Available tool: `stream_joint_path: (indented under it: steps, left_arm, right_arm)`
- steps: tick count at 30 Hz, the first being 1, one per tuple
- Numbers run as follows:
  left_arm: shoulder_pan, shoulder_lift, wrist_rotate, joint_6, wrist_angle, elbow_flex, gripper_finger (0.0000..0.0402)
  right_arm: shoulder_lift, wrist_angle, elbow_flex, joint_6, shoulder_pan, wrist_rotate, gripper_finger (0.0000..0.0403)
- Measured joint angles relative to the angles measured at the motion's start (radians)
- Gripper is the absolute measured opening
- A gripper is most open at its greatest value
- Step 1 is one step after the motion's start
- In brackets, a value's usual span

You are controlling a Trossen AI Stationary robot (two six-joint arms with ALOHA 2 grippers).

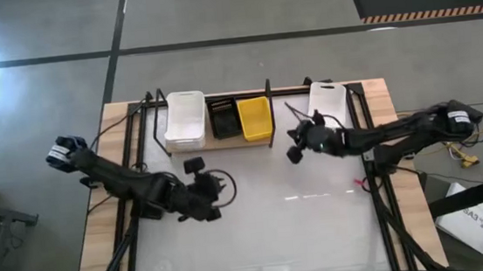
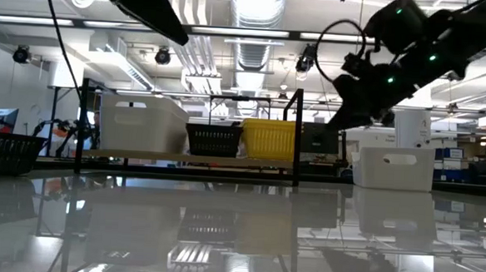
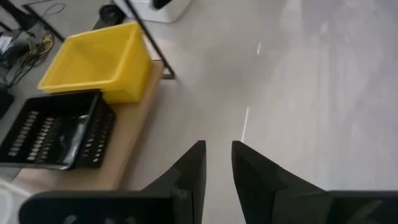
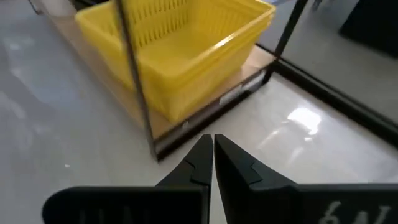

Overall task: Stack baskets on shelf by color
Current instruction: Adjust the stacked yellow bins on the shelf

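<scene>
left gripper (image 1: pixel 201 190): nearest the front edge, about 9 o'clock of table centre, over bare tabletop (image 1: pixel 259 239); fingers (image 3: pixel 189 171) a narrow gap apart, nothing between them; likely parked clear of the other arm's work
right gripper (image 1: pixel 296 142): about 1 o'clock of centre, just off the shelf's right end; fingers (image 4: pixel 198 163) pressed together, holding nothing; looks free for its next pick
shelf (image 1: pixel 255 143): wooden board in black wire frame at 12 o'clock, far edge of table
white basket (image 1: pixel 185 119): on shelf, at its 9 o'clock end; looks like more than one nested, cannot be sure
black basket (image 1: pixel 223 117): on shelf, middle slot, between white and yellow
yellow basket (image 1: pixel 255 118): on shelf, 3 o'clock end, nearest the right gripper; wrist view suggests two nested, so colours sit together
loose white basket (image 1: pixel 327 100): on tabletop outside frame, 3 o'clock of shelf, just behind right gripper; judged the last one to stack on the white pile
</scene>
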Motion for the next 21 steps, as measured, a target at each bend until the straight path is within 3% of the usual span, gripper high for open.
stream_joint_path:
  steps: [5, 15, 21]
  left_arm:
    - [-0.022, 0.041, 0.000, 0.000, 0.000, 0.002, 0.0060]
    - [-0.022, 0.036, -0.001, -0.003, 0.000, 0.001, 0.0060]
    - [-0.022, 0.032, 0.000, -0.005, 0.000, 0.001, 0.0060]
  right_arm:
    - [0.090, 0.107, 0.015, 0.007, -0.107, -0.176, 0.0008]
    - [0.284, 0.143, 0.140, -0.001, -0.112, -0.249, 0.0008]
    - [0.311, 0.122, 0.176, -0.020, -0.112, -0.257, 0.0008]
